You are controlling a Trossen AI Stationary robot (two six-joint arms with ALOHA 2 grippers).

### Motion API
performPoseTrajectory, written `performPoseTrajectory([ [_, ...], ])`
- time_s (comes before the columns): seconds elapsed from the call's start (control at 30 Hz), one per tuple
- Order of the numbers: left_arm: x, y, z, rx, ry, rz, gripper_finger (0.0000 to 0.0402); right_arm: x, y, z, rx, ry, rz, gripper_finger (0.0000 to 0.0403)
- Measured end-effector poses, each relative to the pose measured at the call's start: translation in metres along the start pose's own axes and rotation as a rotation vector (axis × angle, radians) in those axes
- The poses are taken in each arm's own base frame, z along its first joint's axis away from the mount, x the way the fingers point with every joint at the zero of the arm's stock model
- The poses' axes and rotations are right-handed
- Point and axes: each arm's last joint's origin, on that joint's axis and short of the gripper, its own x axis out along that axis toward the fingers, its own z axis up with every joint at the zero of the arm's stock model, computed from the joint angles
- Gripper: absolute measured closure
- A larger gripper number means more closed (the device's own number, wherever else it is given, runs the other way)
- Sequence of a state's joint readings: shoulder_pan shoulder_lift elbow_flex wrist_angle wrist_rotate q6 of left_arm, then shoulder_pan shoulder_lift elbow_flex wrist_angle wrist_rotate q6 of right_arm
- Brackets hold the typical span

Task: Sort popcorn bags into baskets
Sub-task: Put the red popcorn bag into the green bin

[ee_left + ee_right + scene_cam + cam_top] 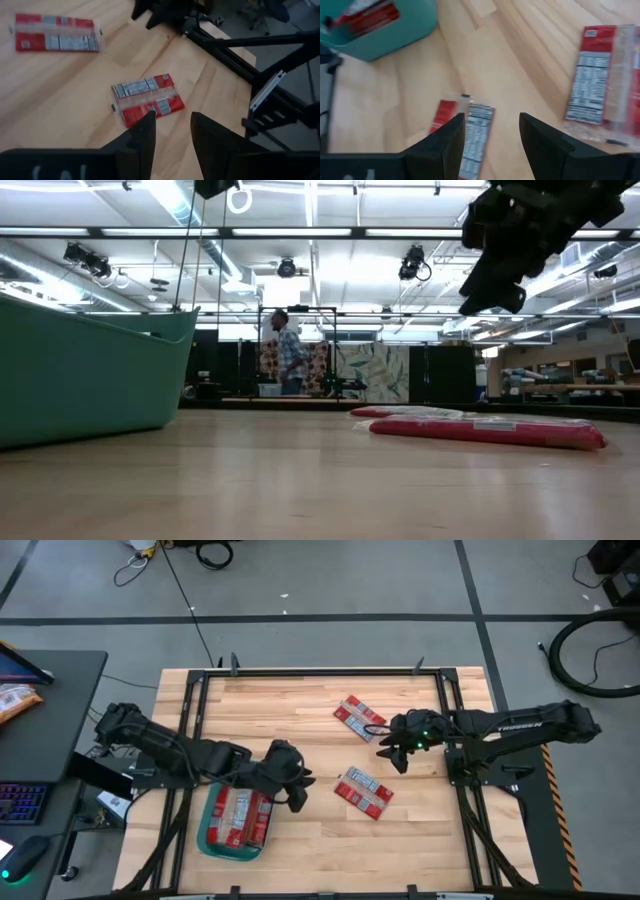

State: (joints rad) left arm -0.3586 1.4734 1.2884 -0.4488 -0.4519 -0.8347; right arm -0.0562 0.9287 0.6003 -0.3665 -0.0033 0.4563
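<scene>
Closest to the low camera, the teal basket (90, 375) stands on the table (320, 840) near its front left corner, and the overhead view shows several red popcorn bags (240, 817) already lying flat inside it. That part of the sorting looks done.

Two packets are left on the bare wood. One popcorn bag (363, 792) lies toward the front edge, right of the middle; another (358, 717) lies nearer the back edge, also right of centre. Each is a single packet.

Just beside the basket's right rim is the left tool (292, 785), with its fingers spread and empty; its wrist view looks out at the front bag, a little apart from it. Between the two remaining bags, just past the back one, hangs the right tool (393, 752), raised off the table, its fingers also spread with nothing between them.

By my judgement the task is well past halfway: most packets are binned, and these last ones still have to be picked up and carried across.
</scene>
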Motion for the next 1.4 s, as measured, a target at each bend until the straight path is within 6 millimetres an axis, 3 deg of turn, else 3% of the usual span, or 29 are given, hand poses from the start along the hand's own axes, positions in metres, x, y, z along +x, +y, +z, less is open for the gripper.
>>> performPoseTrajectory([
  [0.37, 0.015, 0.024, 0.022, -0.077, 0.122, -0.059, 0.0273, 0.039, -0.034, 0.007, -0.032, 0.082, -0.148, 0.0211],
  [0.63, 0.013, 0.028, 0.023, -0.059, 0.213, -0.121, 0.0273, 0.055, -0.079, 0.012, 0.049, 0.121, -0.296, 0.0211],
  [0.97, 0.011, 0.033, 0.015, -0.006, 0.311, -0.096, 0.0273, 0.060, -0.139, 0.024, 0.231, 0.188, -0.269, 0.0211],
  [1.27, 0.011, 0.035, 0.013, 0.049, 0.341, -0.102, 0.0274, 0.081, -0.170, 0.048, 0.256, 0.259, -0.235, 0.0181],
  [1.4, 0.010, 0.035, 0.012, 0.048, 0.371, -0.109, 0.0273, 0.092, -0.177, 0.047, 0.277, 0.313, -0.181, 0.0156],
])
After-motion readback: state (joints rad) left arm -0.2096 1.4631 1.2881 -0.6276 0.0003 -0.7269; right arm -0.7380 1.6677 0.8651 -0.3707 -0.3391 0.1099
